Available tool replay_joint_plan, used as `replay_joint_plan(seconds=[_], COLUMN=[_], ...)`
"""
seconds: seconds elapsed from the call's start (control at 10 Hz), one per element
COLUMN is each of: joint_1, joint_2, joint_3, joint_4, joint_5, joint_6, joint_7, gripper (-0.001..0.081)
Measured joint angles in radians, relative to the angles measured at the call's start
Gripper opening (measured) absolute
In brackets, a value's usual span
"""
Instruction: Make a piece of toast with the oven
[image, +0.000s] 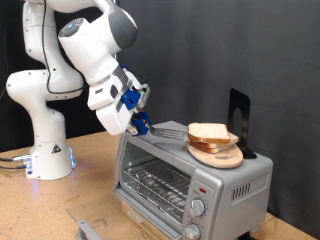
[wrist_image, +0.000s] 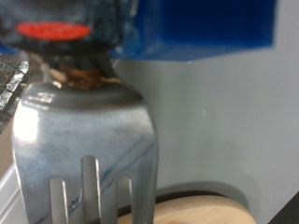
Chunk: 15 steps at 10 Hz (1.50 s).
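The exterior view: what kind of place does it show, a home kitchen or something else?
Probably a robot laboratory bench, not a home kitchen: a white robot arm is mounted on a plain wooden tabletop, black curtains hang behind, and a small silver toaster oven stands alone, pale bread slices on top.

A round wooden plate (image: 218, 153) sits up high, at the exterior view's right. Behind it stands a flat black thing (image: 238, 122), upright. A shiny metal fork (wrist_image: 86, 149) fills the wrist view, and the plate's pale wooden edge (wrist_image: 201, 211) shows past its prongs. Down below is a brown wooden surface (image: 50, 205). A black curtain (image: 250, 50) hangs behind everything.
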Motion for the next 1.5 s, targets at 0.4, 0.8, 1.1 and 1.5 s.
replay_joint_plan(seconds=[0.4, 0.8, 1.1, 1.5], joint_1=[0.000, -0.002, -0.002, 0.000], joint_2=[-0.006, -0.017, -0.017, -0.014], joint_3=[-0.005, -0.019, -0.013, 0.019], joint_4=[0.008, 0.027, 0.032, 0.035], joint_5=[0.033, 0.036, -0.001, -0.011], joint_6=[-0.012, -0.024, -0.023, -0.002], joint_7=[-0.044, -0.047, -0.043, -0.037], gripper=[0.0369, 0.0369, 0.0369, 0.0369])
